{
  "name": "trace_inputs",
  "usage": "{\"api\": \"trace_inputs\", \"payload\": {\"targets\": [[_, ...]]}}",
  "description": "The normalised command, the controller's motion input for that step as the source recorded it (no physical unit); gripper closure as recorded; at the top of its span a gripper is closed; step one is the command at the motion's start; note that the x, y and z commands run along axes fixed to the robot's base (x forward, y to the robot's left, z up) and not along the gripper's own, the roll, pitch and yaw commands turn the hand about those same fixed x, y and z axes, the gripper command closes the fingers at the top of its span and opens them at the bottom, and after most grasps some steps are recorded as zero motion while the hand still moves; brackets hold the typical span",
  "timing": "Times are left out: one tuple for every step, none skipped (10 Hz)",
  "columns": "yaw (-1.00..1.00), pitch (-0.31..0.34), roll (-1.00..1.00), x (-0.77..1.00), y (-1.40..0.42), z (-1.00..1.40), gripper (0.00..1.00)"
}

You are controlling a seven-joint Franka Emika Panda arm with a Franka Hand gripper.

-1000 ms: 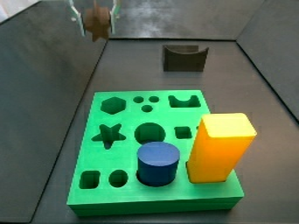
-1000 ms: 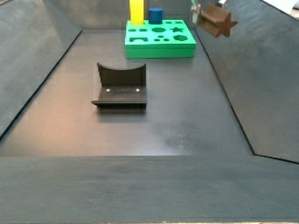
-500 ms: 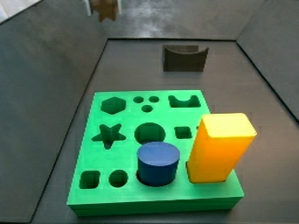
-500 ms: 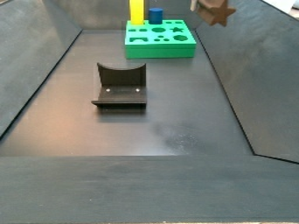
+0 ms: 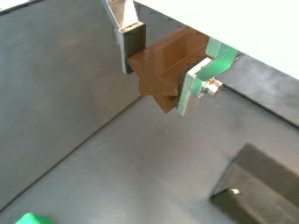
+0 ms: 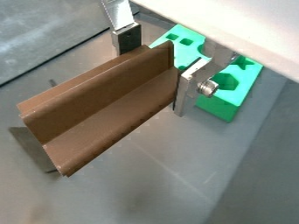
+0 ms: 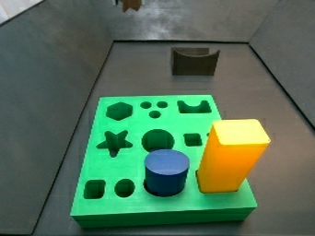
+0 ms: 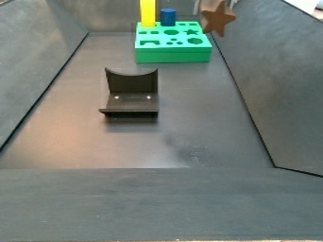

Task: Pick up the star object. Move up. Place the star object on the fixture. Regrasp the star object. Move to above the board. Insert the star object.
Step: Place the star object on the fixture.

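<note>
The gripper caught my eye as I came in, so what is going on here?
The gripper is shut on the star object, holding it high in the air above the floor. The fixture stands bare, and the board has an empty star hole beside a blue cylinder and a yellow block. The star has not been placed yet.

The gripper (image 5: 165,66) now sits higher in a side view than it does a second ago, so that only a brown scrap of the small brown wooden star-shaped prism (image 7: 131,4) shows at the top edge of that picture. It also shifts sideways there, from above the left wall toward the middle of the far wall. In a side view the star prism (image 8: 220,16) moves leftward too, from the right wall to just beside the bright green square board (image 8: 175,43).
</note>
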Motion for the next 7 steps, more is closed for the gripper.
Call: {"api": "trace_inputs", "payload": {"targets": [[-0.10,0.023,0.03,1.00,0.42,0.02,1.00],[-0.08,0.031,0.02,1.00,0.40,0.02,1.00],[-0.06,0.047,0.01,1.00,0.36,0.01,1.00],[-0.05,0.060,0.00,1.00,0.33,0.01,1.00],[-0.05,0.072,-0.01,1.00,0.30,0.01,1.00],[-0.04,0.088,0.00,1.00,0.27,0.01,1.00],[-0.04,0.101,0.00,1.00,0.24,0.01,1.00]]}}
